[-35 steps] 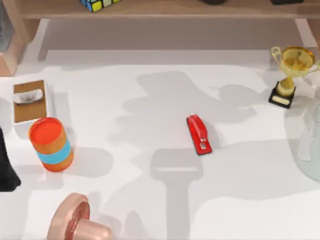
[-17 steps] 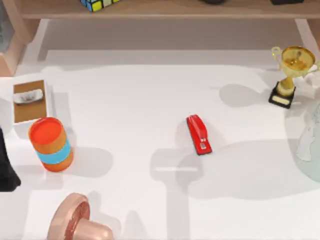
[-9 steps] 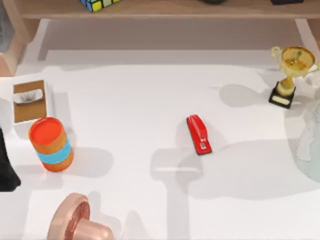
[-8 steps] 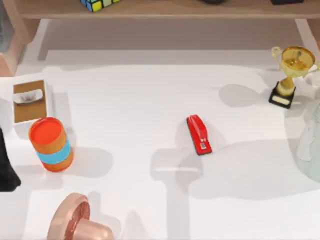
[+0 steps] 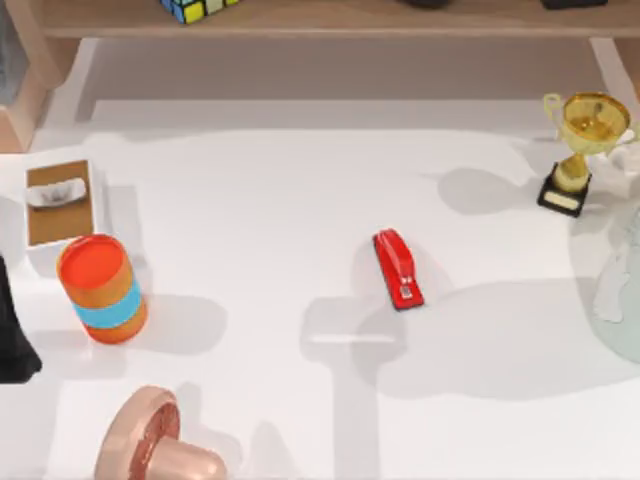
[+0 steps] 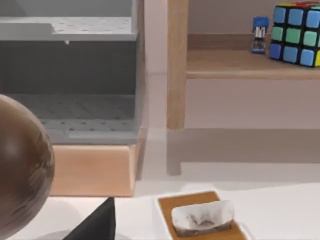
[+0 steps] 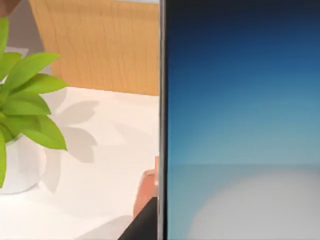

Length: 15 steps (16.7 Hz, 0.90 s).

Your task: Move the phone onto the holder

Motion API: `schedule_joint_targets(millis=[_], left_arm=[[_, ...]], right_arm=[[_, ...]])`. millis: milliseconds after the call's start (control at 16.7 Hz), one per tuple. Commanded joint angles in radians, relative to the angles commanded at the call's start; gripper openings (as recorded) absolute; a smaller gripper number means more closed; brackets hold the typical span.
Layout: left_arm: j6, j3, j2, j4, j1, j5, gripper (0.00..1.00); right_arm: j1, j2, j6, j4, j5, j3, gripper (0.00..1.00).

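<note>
The phone (image 7: 240, 125), a slim black slab with a blue screen and a white glow low on it, stands upright right in front of the right wrist camera, off the table, with my right gripper shut on it. Its shadow (image 5: 352, 338) and the arm's lie on the white table below and right of the red stapler (image 5: 398, 268). The black angular object (image 5: 12, 330) at the table's left edge is a finger of my left gripper; its tip (image 6: 97, 222) is in the left wrist view. My left arm is parked near that left edge.
An orange can with a blue band (image 5: 100, 288), a white tissue box with a brown top, the pink phone holder, a gold trophy (image 5: 578, 140), and a glassy object (image 5: 620, 280) stand around the table. A shelf at the back holds a puzzle cube (image 6: 297, 32). A potted plant (image 7: 25, 95) is nearby.
The broad arm shadows that covered the table's middle two seconds ago have cleared. Over the last second the shadows to the right of the stapler barely shifted.
</note>
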<state>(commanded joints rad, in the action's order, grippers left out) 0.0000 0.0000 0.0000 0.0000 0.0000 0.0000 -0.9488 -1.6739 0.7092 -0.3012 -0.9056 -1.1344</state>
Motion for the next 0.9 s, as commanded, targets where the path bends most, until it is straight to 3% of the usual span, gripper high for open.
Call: schedule_joint_targets(millis=[480,900], left_arm=[[0.000,0.000,0.000,0.000,0.000,0.000,1.00],[0.000,0.000,0.000,0.000,0.000,0.000,1.00]], right_arm=[[0.060,-0.086,-0.005,0.089,-0.008,0.004,0.00],[0.060,-0.086,-0.005,0.089,-0.008,0.004,0.53]])
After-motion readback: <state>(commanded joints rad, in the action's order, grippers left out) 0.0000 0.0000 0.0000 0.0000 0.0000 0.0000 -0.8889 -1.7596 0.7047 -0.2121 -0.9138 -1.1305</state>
